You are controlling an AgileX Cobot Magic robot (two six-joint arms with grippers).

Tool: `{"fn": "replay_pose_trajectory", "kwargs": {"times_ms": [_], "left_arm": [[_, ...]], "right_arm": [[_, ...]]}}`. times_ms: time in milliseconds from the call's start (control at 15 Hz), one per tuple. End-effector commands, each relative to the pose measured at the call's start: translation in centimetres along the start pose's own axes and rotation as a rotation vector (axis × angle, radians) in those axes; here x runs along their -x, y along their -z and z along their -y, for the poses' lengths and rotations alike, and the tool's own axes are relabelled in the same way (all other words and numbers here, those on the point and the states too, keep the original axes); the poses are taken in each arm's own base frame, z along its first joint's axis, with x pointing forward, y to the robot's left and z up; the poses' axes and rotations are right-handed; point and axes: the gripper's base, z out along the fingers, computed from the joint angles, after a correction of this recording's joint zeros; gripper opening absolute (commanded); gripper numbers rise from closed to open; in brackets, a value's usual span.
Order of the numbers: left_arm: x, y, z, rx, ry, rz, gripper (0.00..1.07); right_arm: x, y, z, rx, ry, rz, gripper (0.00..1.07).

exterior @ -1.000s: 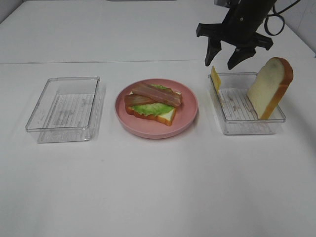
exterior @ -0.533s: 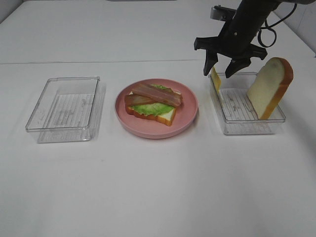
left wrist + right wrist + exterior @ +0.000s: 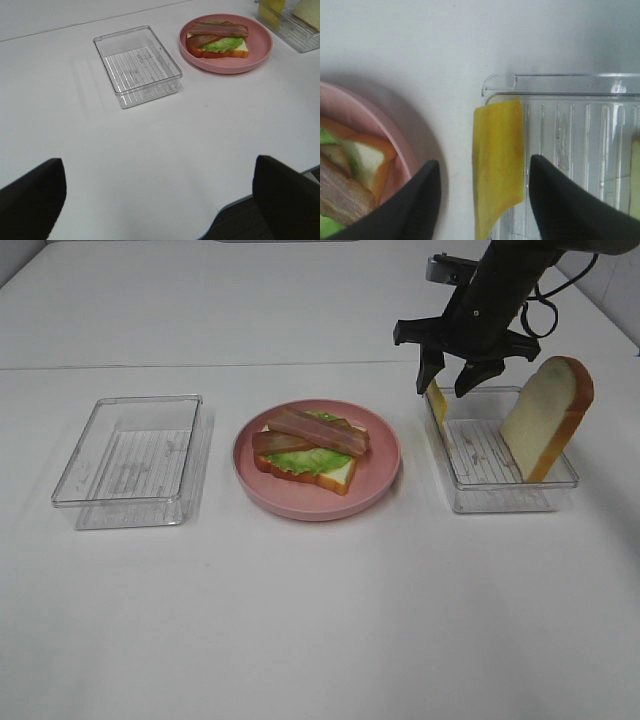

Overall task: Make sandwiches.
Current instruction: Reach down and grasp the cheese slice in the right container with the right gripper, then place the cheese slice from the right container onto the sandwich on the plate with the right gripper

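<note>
Right wrist view, entry one: right gripper [image 3: 484,162], two black fingers [image 3: 555,200] parted to a moderate gap, gripping nothing. The fingers stood on either side of a thin yellow cheese slice [image 3: 499,165]. A strip of background showed on each side of it, and no contact could be made out. In the exterior high view this gripper [image 3: 442,388] pointed downward over the far left corner of the right-hand clear plastic tray [image 3: 505,498].

Entry two: the cheese slice stood on edge inside that tray, against the wall nearest the plate. Its top rose above the rim and its long axis ran along that wall.

Entry three: white bread slice with orange-brown crust [image 3: 545,420], same tray, upright, rounded top uppermost, leaning toward the tray's right wall.

Entry four: open sandwich stack [image 3: 335,475] on a round pink plate [image 3: 385,475] at the table's middle, beside the tray. It had bread lowest, then green frilly lettuce [image 3: 305,460], pinkish ham [image 3: 275,440], and a brown bacon strip [image 3: 318,430] on top. The strip's long axis lay across the plate, left end farther back.

Entry five: second clear plastic tray [image 3: 125,510], left of the plate and apart from it.

Entry six: left gripper [image 3: 160,200], left wrist view, fingers spread fully wide, holding nothing, above the white table [image 3: 150,165].
</note>
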Motion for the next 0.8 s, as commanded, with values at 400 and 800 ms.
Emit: {"fn": "replay_pose_trajectory", "kwargs": {"times_ms": [400,800], "left_arm": [[-0.1,0.2,0.0,-0.002,0.007,0.027,0.96],[-0.1,0.2,0.0,-0.002,0.007,0.027,0.96]], "right_arm": [[0.1,-0.7,0.3,-0.021,0.000,-0.025,0.00],[1.5,3.0,-0.6,-0.011,0.024,-0.011,0.00]]}}
